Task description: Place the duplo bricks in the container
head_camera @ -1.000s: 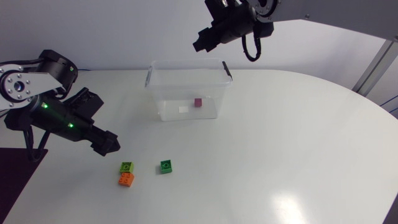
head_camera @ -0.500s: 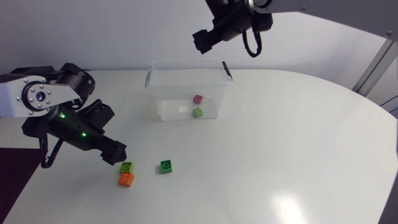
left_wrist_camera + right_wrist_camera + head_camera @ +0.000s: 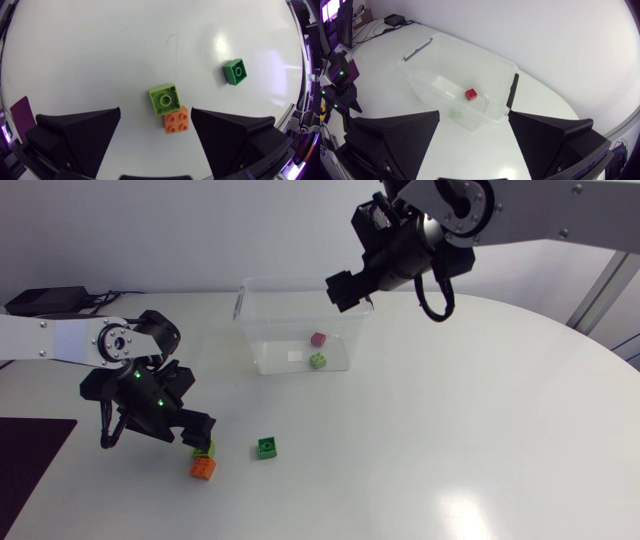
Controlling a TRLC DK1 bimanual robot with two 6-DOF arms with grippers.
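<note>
A clear plastic container (image 3: 300, 282) stands at the back of the table. Inside it lie a red brick (image 3: 318, 339) and a light green brick (image 3: 317, 361). My right gripper (image 3: 345, 288) hangs open and empty above the container's right rim; from its wrist I see the container (image 3: 475, 49) and the red brick (image 3: 471, 93) beneath it. My left gripper (image 3: 200, 435) is open, low over a lime brick (image 3: 164, 99) that touches an orange brick (image 3: 176, 120). Both sit between its fingers (image 3: 75, 135). A dark green brick (image 3: 234, 71) lies apart, ahead and to the side.
In the head view the lime brick (image 3: 204, 448), the orange brick (image 3: 203, 467) and the dark green brick (image 3: 267, 446) lie near the table's front left. A dark mat (image 3: 30, 455) covers the left edge.
My right gripper opened and a light green brick dropped into the container; that arm then shifted right and lower. My left arm moved down over the lime and orange bricks.
</note>
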